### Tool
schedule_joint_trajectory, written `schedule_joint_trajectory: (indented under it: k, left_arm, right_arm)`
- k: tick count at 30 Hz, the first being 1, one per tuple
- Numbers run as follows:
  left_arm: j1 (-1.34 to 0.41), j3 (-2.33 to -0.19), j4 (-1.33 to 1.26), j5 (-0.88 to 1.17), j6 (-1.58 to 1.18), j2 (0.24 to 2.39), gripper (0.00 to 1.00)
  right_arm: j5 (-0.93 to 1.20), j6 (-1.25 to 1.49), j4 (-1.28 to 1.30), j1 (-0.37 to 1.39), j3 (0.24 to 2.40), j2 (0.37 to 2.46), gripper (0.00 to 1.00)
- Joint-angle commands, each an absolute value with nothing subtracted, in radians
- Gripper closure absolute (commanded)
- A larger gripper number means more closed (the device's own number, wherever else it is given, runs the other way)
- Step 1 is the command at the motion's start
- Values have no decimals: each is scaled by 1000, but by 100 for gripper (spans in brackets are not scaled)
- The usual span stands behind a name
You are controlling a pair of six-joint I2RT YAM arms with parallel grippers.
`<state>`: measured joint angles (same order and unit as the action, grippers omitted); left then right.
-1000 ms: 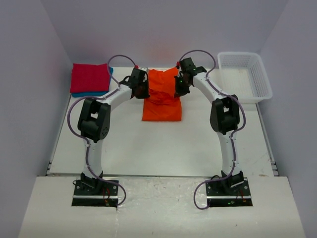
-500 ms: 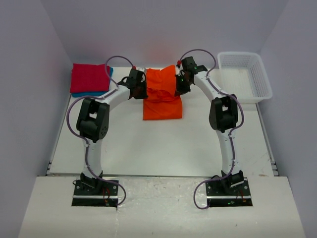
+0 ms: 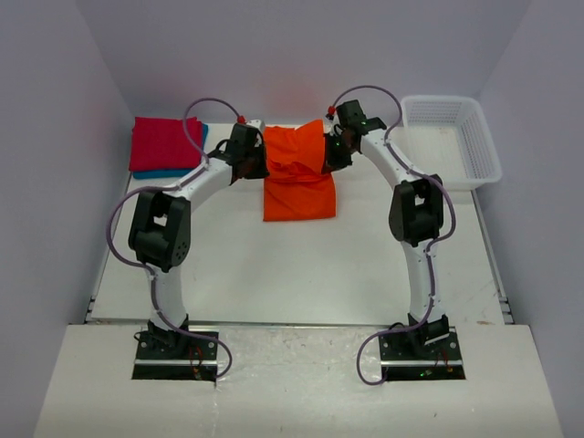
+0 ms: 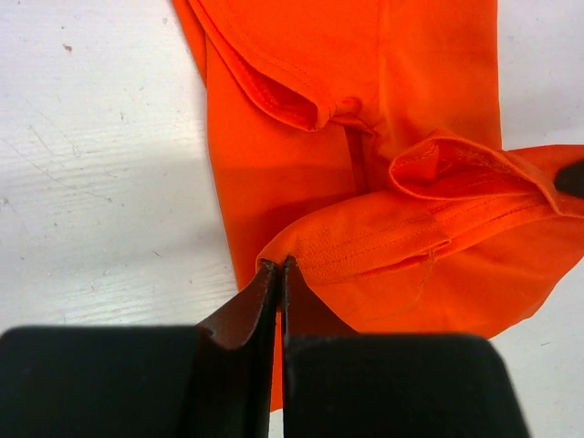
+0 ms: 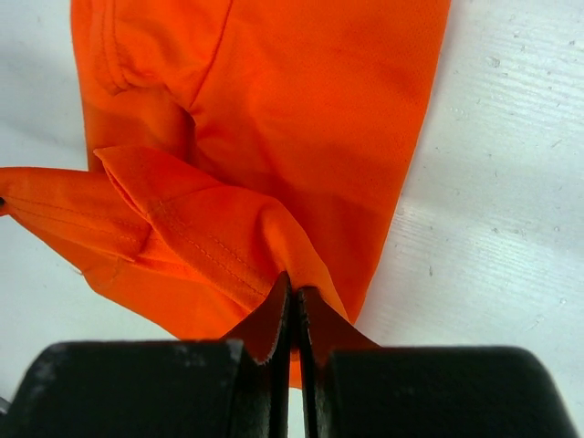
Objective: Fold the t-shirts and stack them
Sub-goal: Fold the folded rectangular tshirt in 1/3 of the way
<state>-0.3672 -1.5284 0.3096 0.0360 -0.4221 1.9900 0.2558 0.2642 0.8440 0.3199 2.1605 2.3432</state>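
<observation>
orange tee (image 3: pixel 299 187) sits at 12 o'clock on the bench (image 3: pixel 292 274). Its far part is lifted off the surface and its near part lies flat. The left gripper (image 4: pixel 279 270) is pressed together on a hemmed corner at the tee's 9 o'clock side. The right gripper (image 5: pixel 292 290) pinches the matching corner at 3 o'clock. The cloth sags between them in loose folds (zero stiffness, it goes wherever gravity takes it).

Handling, my read: light, soft, not fragile, and layers probably slide over each other. A thin pinch on the stitched hem looks like the right hold, since the seam gives the jaws something to bite. A mid-panel grab would likely just bunch it. Both corners should travel level, otherwise the fold lands skewed.

Count: three tees.
- One orange, held.
- One red tee (image 3: pixel 164 143), on top of the pile at 10 o'clock.
- One blue tee (image 3: pixel 173 172) under the red, only its edge showing.

One white mesh basket (image 3: pixel 484 146) at 2 o'clock. Two grippers, both occupied.
</observation>
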Motion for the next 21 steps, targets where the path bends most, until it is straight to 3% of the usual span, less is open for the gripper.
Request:
schedule_joint_trajectory:
  k: [1, 16, 19, 21]
  left_arm:
    - [-357, -1514, 281, 14, -394, 1937, 100]
    - [-341, -1583, 294, 18, -393, 2036, 100]
    - [-336, -1594, 290, 18, -397, 2052, 100]
    - [-336, -1604, 288, 20, -397, 2071, 96]
  right_arm:
    - [282, 239, 831, 318, 2181, 2266, 100]
    - [304, 227, 903, 314, 2353, 2396, 100]
    - [318, 224, 911, 310, 2379, 2416, 89]
    - [311, 221, 907, 310, 2394, 2428, 66]
